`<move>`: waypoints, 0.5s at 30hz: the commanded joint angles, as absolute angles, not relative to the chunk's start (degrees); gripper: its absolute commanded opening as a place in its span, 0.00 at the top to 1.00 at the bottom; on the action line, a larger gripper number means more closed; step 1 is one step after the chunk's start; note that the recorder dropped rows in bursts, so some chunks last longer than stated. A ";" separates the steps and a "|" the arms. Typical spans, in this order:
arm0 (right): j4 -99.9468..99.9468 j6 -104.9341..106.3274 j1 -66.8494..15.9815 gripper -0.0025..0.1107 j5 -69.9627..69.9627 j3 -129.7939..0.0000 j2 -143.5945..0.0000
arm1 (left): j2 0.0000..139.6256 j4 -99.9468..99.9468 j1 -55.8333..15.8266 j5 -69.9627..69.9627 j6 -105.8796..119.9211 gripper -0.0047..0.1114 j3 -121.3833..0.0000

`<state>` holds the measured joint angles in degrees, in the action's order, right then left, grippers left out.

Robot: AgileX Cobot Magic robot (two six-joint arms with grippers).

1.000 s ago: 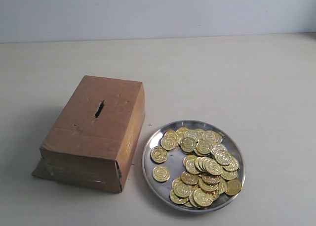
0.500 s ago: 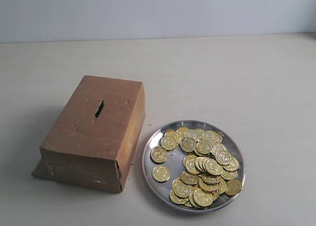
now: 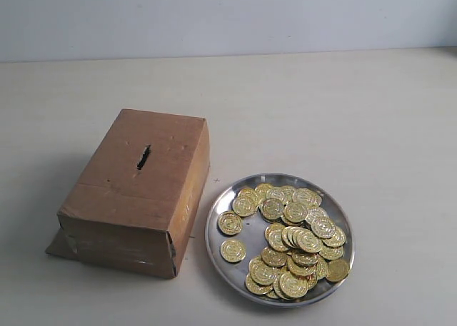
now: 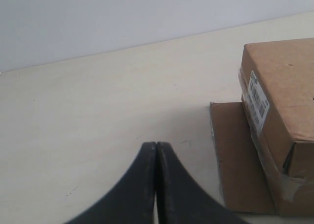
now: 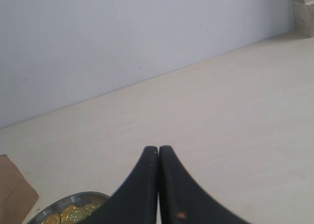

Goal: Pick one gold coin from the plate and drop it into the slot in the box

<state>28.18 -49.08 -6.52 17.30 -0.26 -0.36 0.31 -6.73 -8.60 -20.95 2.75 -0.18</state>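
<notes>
A brown cardboard box (image 3: 139, 187) stands left of centre in the exterior view, with a dark ragged slot (image 3: 143, 157) in its top face. To its right lies a shiny silver plate (image 3: 218, 235) heaped with several gold coins (image 3: 296, 240); two coins lie apart at the plate's left. Neither arm shows in the exterior view. My left gripper (image 4: 156, 144) is shut and empty above bare table, with the box (image 4: 279, 116) off to one side. My right gripper (image 5: 158, 148) is shut and empty too, with the plate's rim (image 5: 73, 200) and a few coins (image 5: 71, 214) at the frame's edge.
The pale table (image 3: 321, 112) runs back to a white wall (image 3: 228, 16). A flat cardboard flap (image 4: 235, 155) sticks out from under the box. A light wooden object (image 5: 304, 8) sits at the far corner in the right wrist view.
</notes>
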 commanded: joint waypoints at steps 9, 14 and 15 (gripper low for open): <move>29.08 -32.99 -4.06 0.98 18.18 0.00 0.00 | 0.00 -6.64 -8.45 -20.37 2.83 0.96 0.00; 28.97 -25.35 -3.03 0.98 18.31 0.00 0.00 | 0.00 -6.64 -8.45 -20.37 2.83 0.96 0.00; 28.97 -23.27 -3.03 0.98 18.31 0.00 0.00 | 0.00 -6.64 -8.45 -20.37 2.83 0.96 0.00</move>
<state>28.43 -28.62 -3.46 18.56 -0.26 -0.36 0.31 -6.73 -8.60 -20.95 2.75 -0.18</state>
